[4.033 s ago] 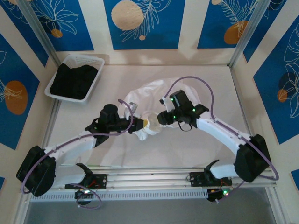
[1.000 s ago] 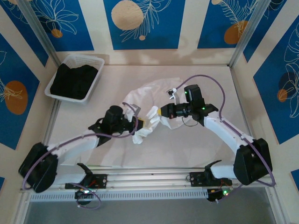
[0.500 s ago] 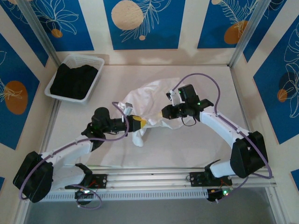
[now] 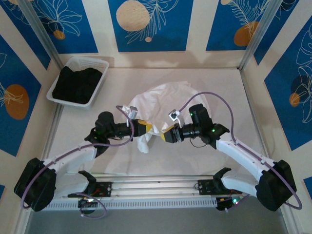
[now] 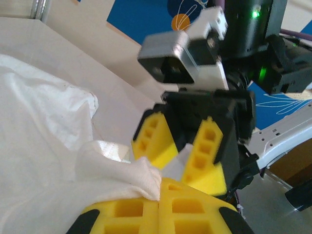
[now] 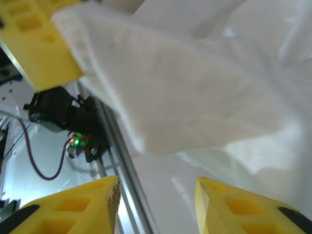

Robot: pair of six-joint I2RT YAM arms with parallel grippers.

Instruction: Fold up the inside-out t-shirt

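White t-shirt [image 4: 165, 100] in left hand [image 4: 147, 129], right hand [image 4: 163, 136] parted

We saw cream wall panels [image 4: 100, 24] with blue blocks, white leaf outlines and orange discs along the top and sides of the frame. Silver posts [image 4: 258, 36] stood at the upper corners; a pale tabletop [image 4: 229, 80] filled the centre above a metal rail [image 4: 156, 185].

Your left arm [image 4: 73, 155] and right arm [image 4: 243, 153] show white link shells, black joint housings and looping purple cables [image 4: 207, 93]. The left end effector [image 4: 143, 128] and right end effector [image 4: 165, 136] carry blocky yellow fingers [image 5: 207, 156] with square cut-outs; green lights [image 4: 213, 130] glow on the right wrist.
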